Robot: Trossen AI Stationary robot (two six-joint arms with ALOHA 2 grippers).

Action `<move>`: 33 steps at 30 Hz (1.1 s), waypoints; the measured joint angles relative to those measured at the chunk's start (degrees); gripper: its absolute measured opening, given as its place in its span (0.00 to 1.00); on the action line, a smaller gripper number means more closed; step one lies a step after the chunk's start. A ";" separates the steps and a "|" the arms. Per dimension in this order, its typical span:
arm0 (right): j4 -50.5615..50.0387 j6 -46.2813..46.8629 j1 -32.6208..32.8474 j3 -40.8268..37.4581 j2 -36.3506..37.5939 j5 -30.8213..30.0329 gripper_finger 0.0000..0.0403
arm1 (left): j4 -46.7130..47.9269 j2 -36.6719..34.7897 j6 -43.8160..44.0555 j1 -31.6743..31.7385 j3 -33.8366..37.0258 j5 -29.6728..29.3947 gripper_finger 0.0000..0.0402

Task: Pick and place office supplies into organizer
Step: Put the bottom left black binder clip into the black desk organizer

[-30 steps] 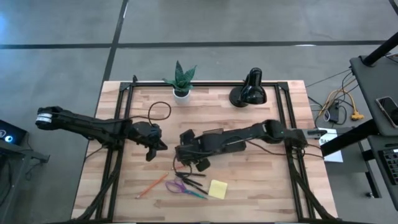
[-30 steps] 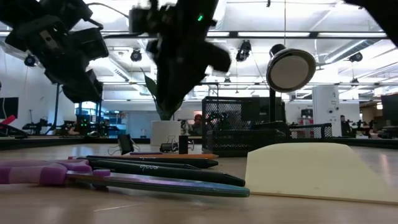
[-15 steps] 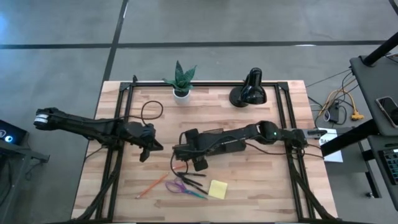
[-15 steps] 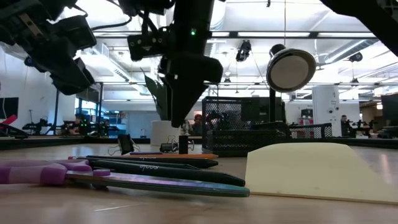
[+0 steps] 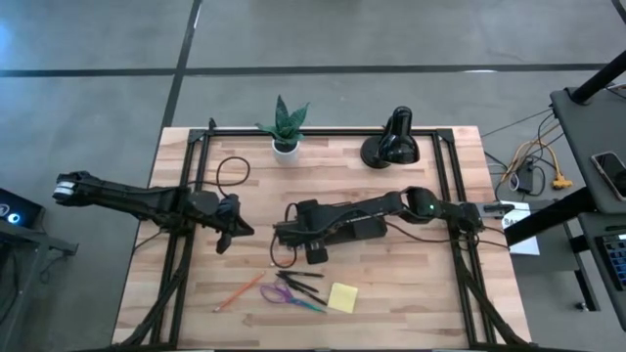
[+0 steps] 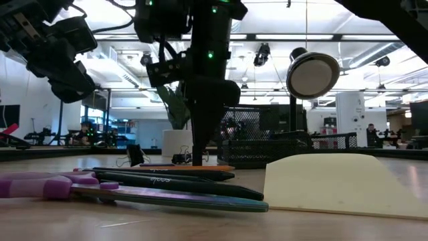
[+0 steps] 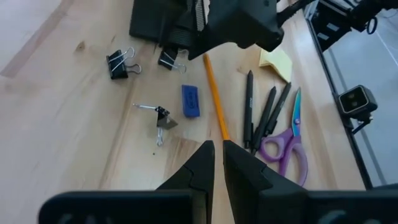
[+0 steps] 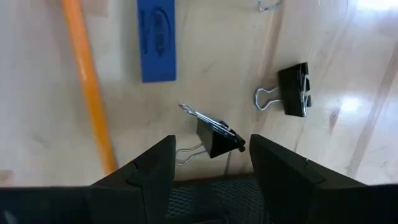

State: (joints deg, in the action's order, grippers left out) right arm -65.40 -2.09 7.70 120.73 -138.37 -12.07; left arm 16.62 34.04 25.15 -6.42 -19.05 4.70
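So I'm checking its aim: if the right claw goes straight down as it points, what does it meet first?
Most likely the black binder clip lying between the open right claw fingers; depth is hard to judge.

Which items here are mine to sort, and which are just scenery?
Job:
purple-handled scissors
square yellow sticky-note pad
thin orange pencil
black pens
black binder clips
flat blue eraser
dark compartmented organizer box

Lying about:
black domed desk lamp
potted green plant

three binder clips (image 7: 118,63), three black pens (image 7: 264,117), one blue eraser (image 7: 191,101)
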 joint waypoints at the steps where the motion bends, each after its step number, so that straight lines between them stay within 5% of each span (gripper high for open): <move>1: 0.03 0.41 0.00 -0.21 0.00 -0.38 0.49 | 0.02 0.05 0.00 -0.02 0.00 -0.29 0.04; 19: 2.81 2.15 -1.22 -3.22 0.08 1.68 0.48 | 0.06 0.62 -0.02 0.00 0.00 -0.63 0.04; 33: 3.37 1.73 -1.62 -3.87 0.07 1.63 0.23 | -0.01 0.83 -0.02 0.02 0.00 -0.84 0.04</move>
State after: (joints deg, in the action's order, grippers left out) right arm -62.03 -0.36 6.09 116.86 -138.30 -10.44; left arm 16.61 34.87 25.12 -6.39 -19.05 3.87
